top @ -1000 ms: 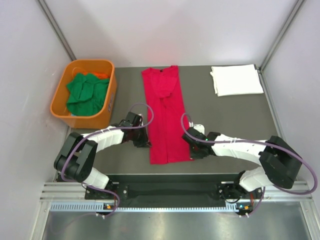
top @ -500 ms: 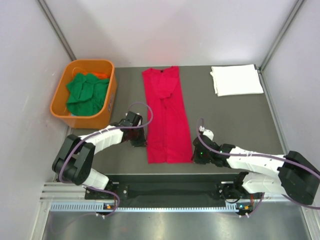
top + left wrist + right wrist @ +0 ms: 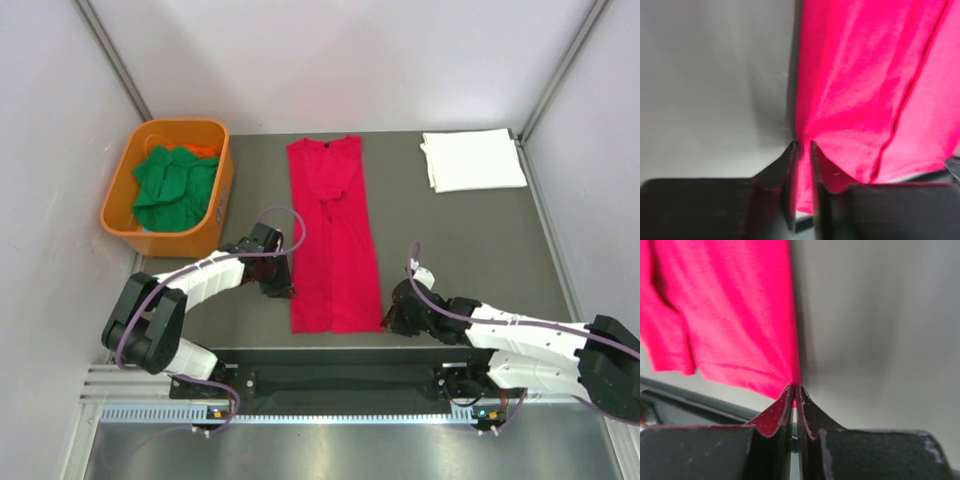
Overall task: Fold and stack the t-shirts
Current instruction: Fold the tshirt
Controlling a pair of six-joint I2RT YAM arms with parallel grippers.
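Sitting at the far left of the table (image 3: 470, 240), the tub (image 3: 222, 190) holds crumpled green shirts (image 3: 175, 188). Near and right of the tub, the left gripper (image 3: 282, 288) meets the left edge of the red shirt (image 3: 333, 240), a little above its near hem. In the left wrist view its fingers (image 3: 790, 165) stand a thin slit apart, with the cloth's edge at their tips and red showing in the slit; whether they grip it cannot be told. The red shirt lies flat in the middle of the table as a long narrow strip, collar far and hem near, with a fold running along its length. The right gripper (image 3: 392, 318) is at the shirt's near right corner. Its jaws are pressed together on that corner, and the cloth draws to a point at the fingertips. A white shirt (image 3: 473, 159) lies folded flat at the far right, well apart from both arms.
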